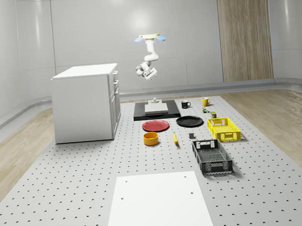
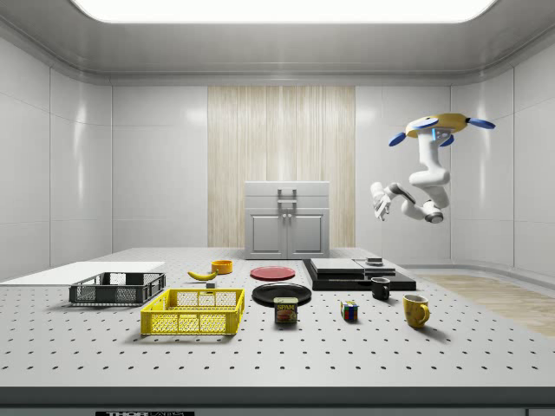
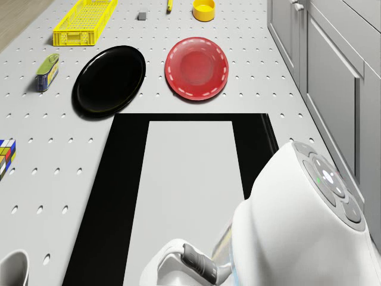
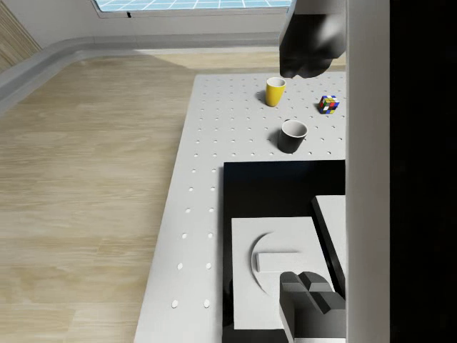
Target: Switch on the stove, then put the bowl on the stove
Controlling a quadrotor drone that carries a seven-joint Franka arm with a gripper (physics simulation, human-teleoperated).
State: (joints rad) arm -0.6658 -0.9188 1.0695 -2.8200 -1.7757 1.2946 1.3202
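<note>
Stove, your first target, is one flat black slab with a pale plate on top, lying at the far end of the perforated table in the whole-scene view, just to the right of the one white cabinet. Your drone hovers high in the air above the stove's far edge, and the arm folds down beneath it. Your gripper hangs well above the stove, touching nothing. You can tell from the wrist view that its fingers are parted.

In the wrist view you see one round knob on the pale panel at the stove's end.

You have one white mat at the table's near end. You have two crates: a dark one and a yellow one. You have two plates, one red and one black, side by side just in front of the stove.

You have one bowl, orange-yellow, standing upright on the table in front of the red plate, well apart from the stove.

You have two mugs beyond the stove's right side: one dark, one yellow. You also have one banana, one tin can and one colour cube.
</note>
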